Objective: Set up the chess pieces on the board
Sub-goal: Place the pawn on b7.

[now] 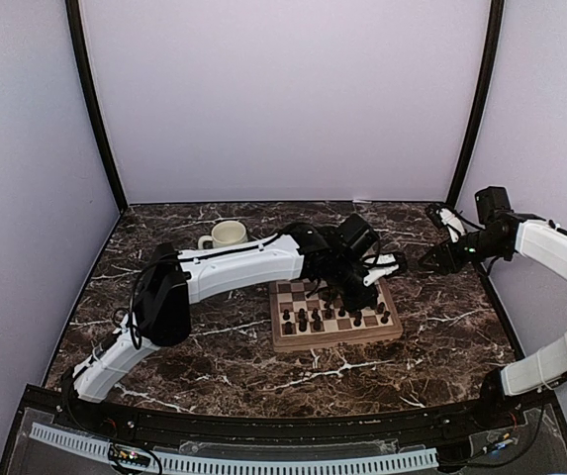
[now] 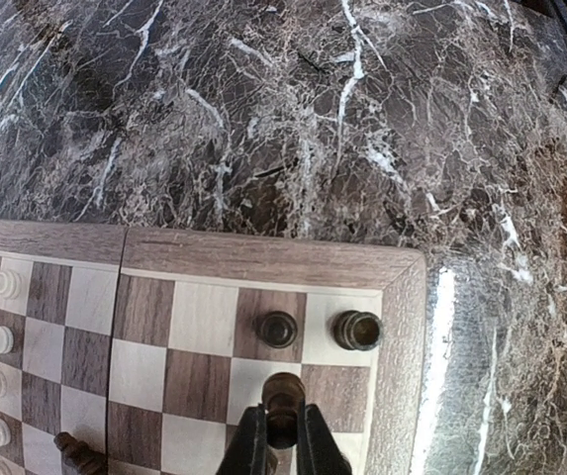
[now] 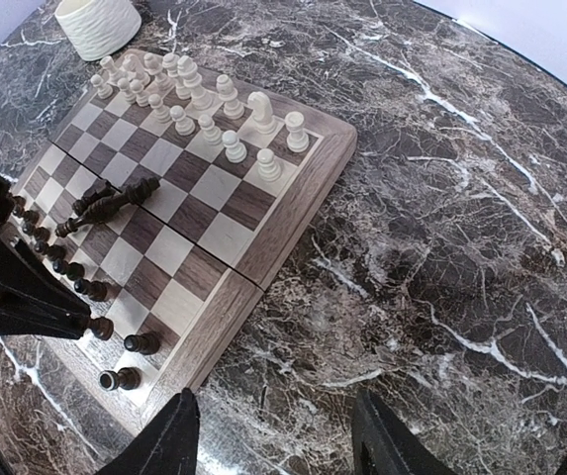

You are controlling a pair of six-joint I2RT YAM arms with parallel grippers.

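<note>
Soft even light, glare streak on tabletop [image 2: 443, 327], edges fisheye-warped

place: probably a robot lab booth | cues: plain lilac panels [image 1: 283, 99], black posts [image 1: 95, 109], marble tabletop [image 1: 214, 361], cable duct [image 1: 234, 461]

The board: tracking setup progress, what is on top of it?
Cream pieces stand in rows at one end of the board, dark pieces at the other, some lying mid-board. The left hand, gripping a dark piece, hides squares beneath.

Board [image 3: 301, 206] chequered lt/dk brown. Cream pieces [image 3: 261, 111] at far end, dk pieces [image 3: 115, 203] at near end. Tabletop [image 3: 461, 218] dk marble w/ white veins.
</note>
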